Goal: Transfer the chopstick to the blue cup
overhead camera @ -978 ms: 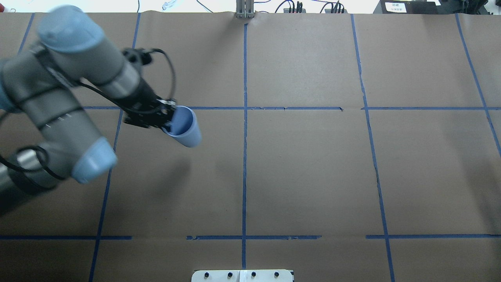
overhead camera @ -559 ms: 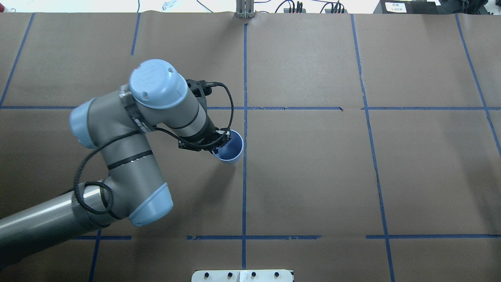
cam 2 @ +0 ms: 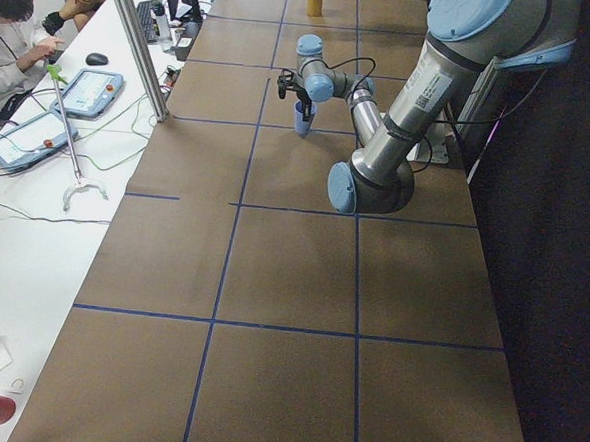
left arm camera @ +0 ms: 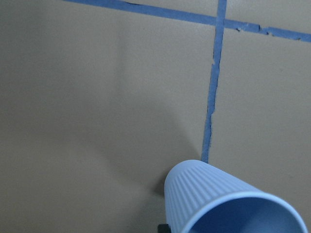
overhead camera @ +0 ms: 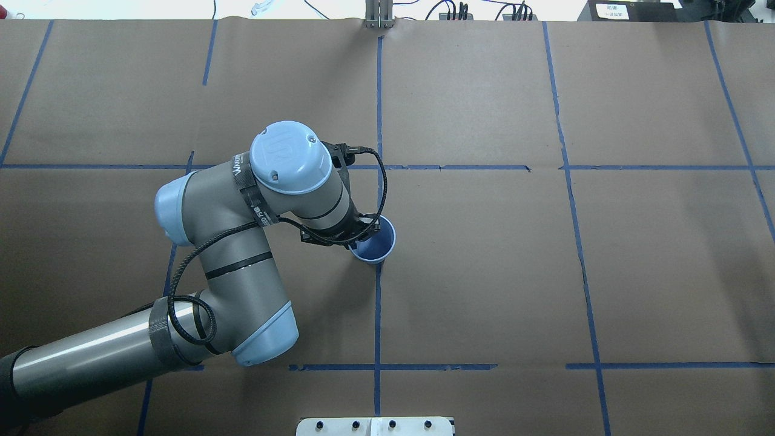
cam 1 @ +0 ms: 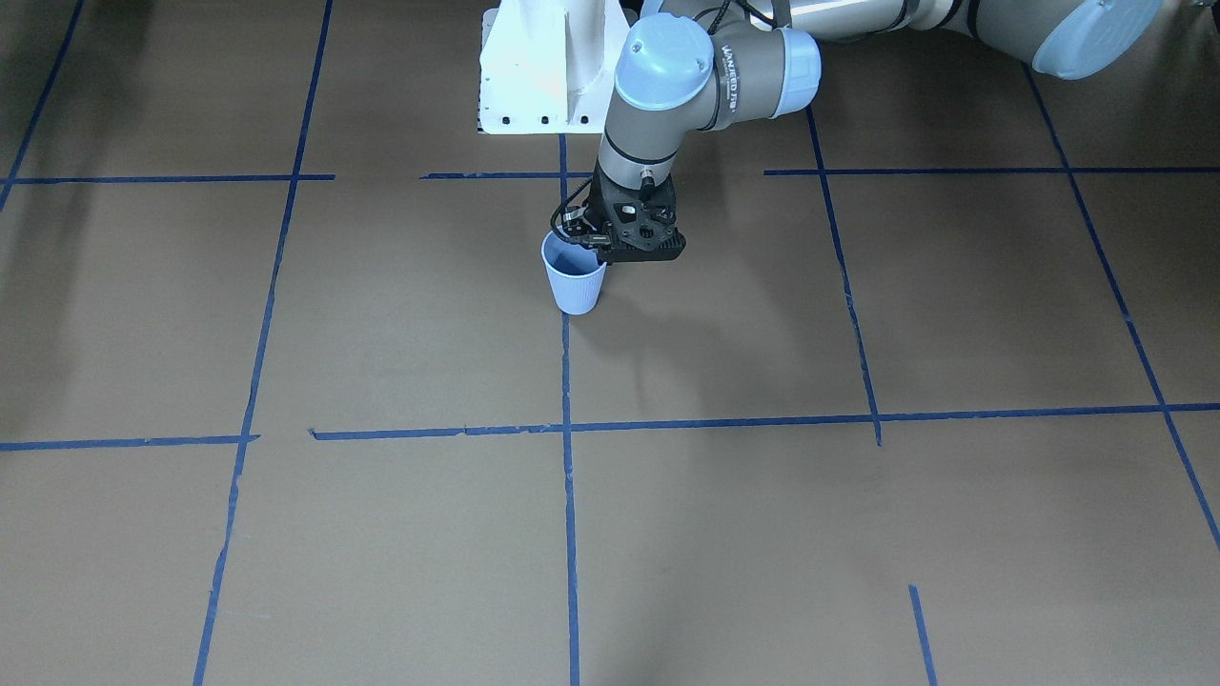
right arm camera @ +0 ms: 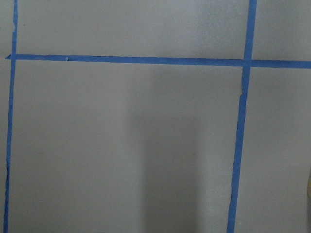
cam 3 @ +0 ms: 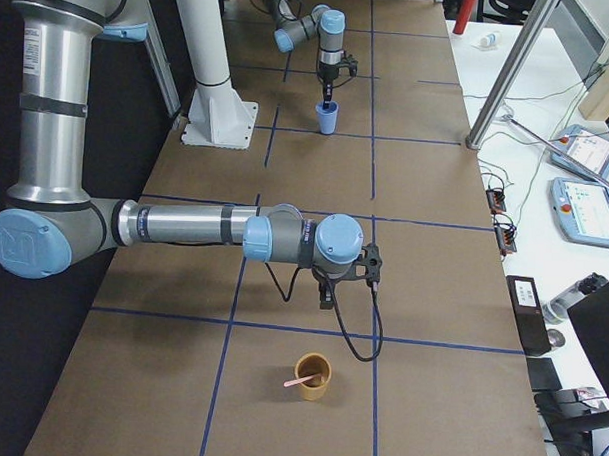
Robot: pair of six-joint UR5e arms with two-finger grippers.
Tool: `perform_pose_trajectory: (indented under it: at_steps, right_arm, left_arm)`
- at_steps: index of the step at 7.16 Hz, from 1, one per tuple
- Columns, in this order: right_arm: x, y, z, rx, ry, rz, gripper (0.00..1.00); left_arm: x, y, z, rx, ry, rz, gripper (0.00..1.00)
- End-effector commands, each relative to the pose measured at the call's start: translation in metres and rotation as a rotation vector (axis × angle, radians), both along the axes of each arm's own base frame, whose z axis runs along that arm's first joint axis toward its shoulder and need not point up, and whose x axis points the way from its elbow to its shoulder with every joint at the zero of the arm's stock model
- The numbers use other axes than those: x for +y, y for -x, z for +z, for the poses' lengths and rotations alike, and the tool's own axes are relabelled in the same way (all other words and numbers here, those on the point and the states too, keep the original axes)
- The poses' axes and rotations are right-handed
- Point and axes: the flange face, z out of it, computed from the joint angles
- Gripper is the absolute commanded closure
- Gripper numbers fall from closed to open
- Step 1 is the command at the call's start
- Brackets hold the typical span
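Note:
The blue cup stands upright on the middle tape line, and I cannot tell whether its base touches the paper. My left gripper is shut on the cup's rim from above, on its left side in the top view. The left wrist view shows the cup's ribbed wall. Far off by the table's right end, the pale pink chopstick leans inside a brown cup. My right gripper hangs just behind that brown cup; it shows only in the exterior right view, so I cannot tell its state.
Blue tape lines grid the brown paper. The white arm mount sits at the robot's edge. A metal post, tablets and a seated person are beyond the far side. The right wrist view shows only paper, tape and a sliver of the brown cup.
The left arm has swung right and toward the robot's edge with the cup, to the centre line. The cup went from tilted to upright and sits lower.

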Motion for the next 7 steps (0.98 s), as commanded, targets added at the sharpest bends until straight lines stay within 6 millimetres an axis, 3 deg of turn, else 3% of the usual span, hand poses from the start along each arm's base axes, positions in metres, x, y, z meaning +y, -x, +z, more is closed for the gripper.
perform_pose_trajectory:
  at_steps: [1, 2, 3, 4, 5, 7]
  right_arm:
    - [0.000, 0.002, 0.000, 0.002, -0.001, -0.005, 0.00]
    - [0.000, 0.003, 0.000, 0.002, -0.002, -0.007, 0.00]
    - [0.000, 0.004, 0.000, 0.002, -0.002, -0.010, 0.00]
    - [-0.001, 0.006, 0.001, 0.006, -0.002, -0.016, 0.00]
    - [-0.001, 0.006, 0.002, 0.020, -0.003, -0.017, 0.00]
    - [-0.003, -0.006, 0.004, 0.188, -0.042, -0.021, 0.00]
  left_arm:
    - [0.001, -0.003, -0.005, 0.005, -0.005, 0.004, 0.97]
    - [0.001, -0.003, -0.006, 0.008, -0.007, 0.005, 0.94]
    - [0.000, -0.004, -0.006, 0.019, -0.013, 0.005, 0.73]
    - [-0.003, -0.010, 0.001, 0.027, -0.018, 0.005, 0.28]
    - [-0.002, -0.010, -0.001, 0.051, -0.030, 0.004, 0.07]
    - [-0.002, 0.007, -0.021, 0.154, -0.016, -0.055, 0.02]
